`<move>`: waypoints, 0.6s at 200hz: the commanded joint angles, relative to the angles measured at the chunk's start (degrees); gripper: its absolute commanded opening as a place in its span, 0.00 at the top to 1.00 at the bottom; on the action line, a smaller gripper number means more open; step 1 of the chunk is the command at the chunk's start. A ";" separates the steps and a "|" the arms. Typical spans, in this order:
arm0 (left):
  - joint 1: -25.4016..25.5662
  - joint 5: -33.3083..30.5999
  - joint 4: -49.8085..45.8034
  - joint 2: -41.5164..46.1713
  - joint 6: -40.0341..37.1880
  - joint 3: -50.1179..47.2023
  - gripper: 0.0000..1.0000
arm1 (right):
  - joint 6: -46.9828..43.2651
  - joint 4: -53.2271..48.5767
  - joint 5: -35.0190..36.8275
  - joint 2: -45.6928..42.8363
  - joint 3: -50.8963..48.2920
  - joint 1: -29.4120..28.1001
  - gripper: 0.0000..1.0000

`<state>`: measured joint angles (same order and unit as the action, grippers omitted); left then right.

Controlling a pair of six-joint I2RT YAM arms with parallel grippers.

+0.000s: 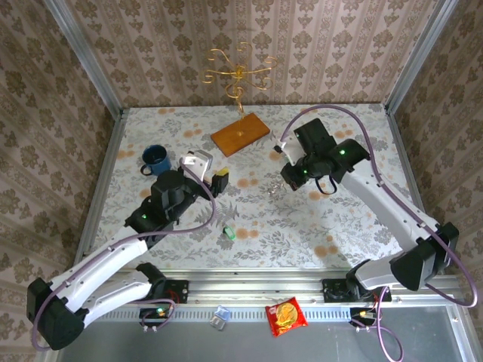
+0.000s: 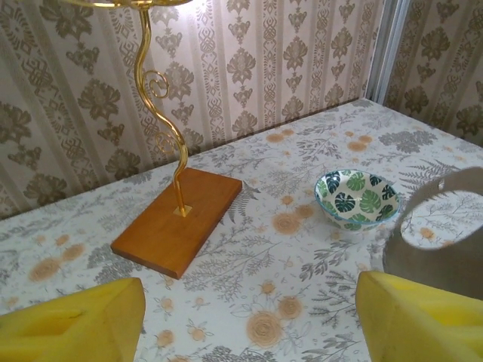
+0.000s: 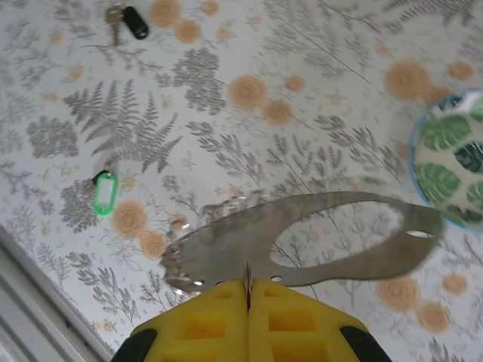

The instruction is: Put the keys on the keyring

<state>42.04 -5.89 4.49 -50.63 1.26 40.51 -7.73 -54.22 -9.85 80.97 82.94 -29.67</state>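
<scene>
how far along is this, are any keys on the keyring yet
Early stage. Done: the right gripper is shut on the metal keyring, holding it over the table. In hand: the left gripper is open and empty, with the keyring just ahead of it. Left: the green key and black key lie loose on the table; each needs picking up and threading on.

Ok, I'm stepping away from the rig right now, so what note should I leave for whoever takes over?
Left pincer: open, empty, above the table.
Right pincer: shut on the keyring, held off the table.
Green key and black key: both loose on the table, well apart.
Done: keyring picked up.
Left: pick up each key and thread it onto the keyring.
</scene>
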 commanded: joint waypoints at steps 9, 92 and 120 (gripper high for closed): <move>-3.00 9.57 -5.64 -0.19 -9.34 2.95 0.30 | -10.59 -0.92 -8.83 2.37 3.17 -0.30 1.00; -8.56 35.28 1.59 -4.33 -21.15 1.06 0.42 | -21.84 -3.72 -16.08 9.02 8.75 -1.30 1.00; -8.56 41.80 8.09 -6.58 -24.66 -1.15 0.47 | -25.29 -1.45 -16.10 7.88 7.39 -2.61 1.00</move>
<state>33.69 25.43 4.97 -55.81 -17.69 41.21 -27.49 -56.99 -23.46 89.86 89.73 -31.09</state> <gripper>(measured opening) 0.541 0.063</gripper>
